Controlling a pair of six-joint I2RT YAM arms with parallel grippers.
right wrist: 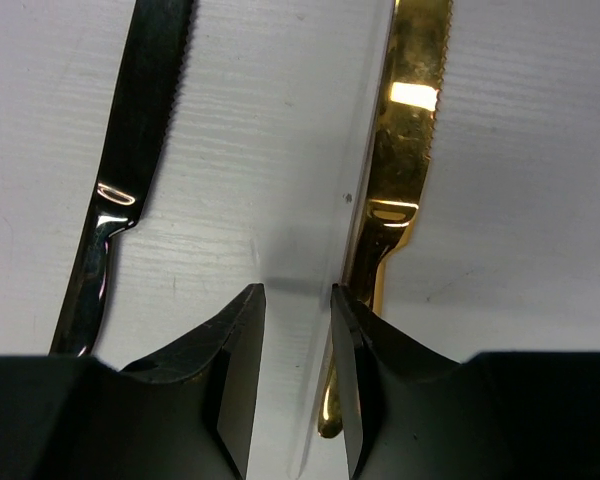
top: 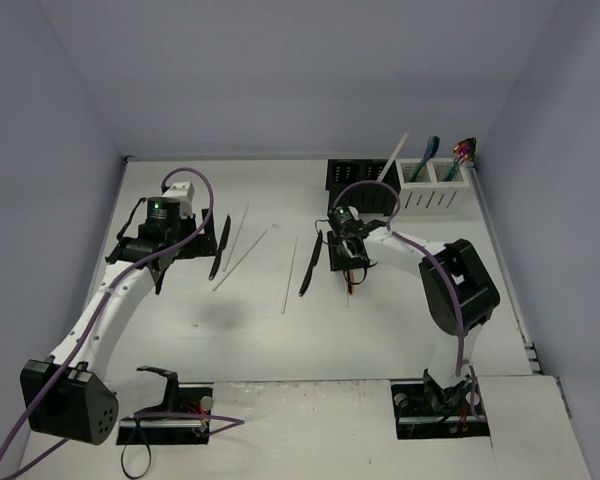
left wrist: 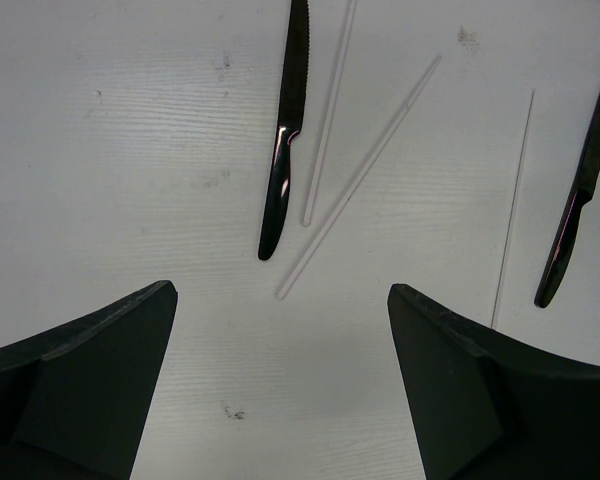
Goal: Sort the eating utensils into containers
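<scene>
room: grey walls close round a white table (top: 280, 340), and your arms sit at its near edge.
sorted so far: a blue utensil (top: 432, 150) and an iridescent utensil (top: 465, 150) stand in the white caddy (top: 435, 197) at the far right. the black caddy (top: 345, 180) sits just beside it, with a sorted chopstick in it, and you cannot tell what else it holds.
loose on the table: the left black knife (left wrist: 285, 140) has two chopsticks (left wrist: 360, 180) just beside it. a third chopstick (left wrist: 512, 200) lies near the middle black knife (left wrist: 578, 190), and the gold knife (right wrist: 405, 150) lies to the right of that.
left tool: your left gripper (left wrist: 280, 290) is spread wide with nothing between its fingers, hanging over the table just short of the left black knife.
right tool: your right gripper (right wrist: 296, 295) is low over the table between the middle black knife and the gold knife, its fingers close together with a slim gap. a faint pale strip (right wrist: 360, 180), probably another chopstick, runs along the gold knife into that gap. you cannot tell whether it is pinched.
step in hand: this looks like a pickup of that pale strip, with most pieces still unsorted.
next move: check the pinch is on the strip alone, lift straight up so the gold knife stays put, then carry it to the black caddy.
watch for: a thin stick can slip or swing in the fingers.
</scene>
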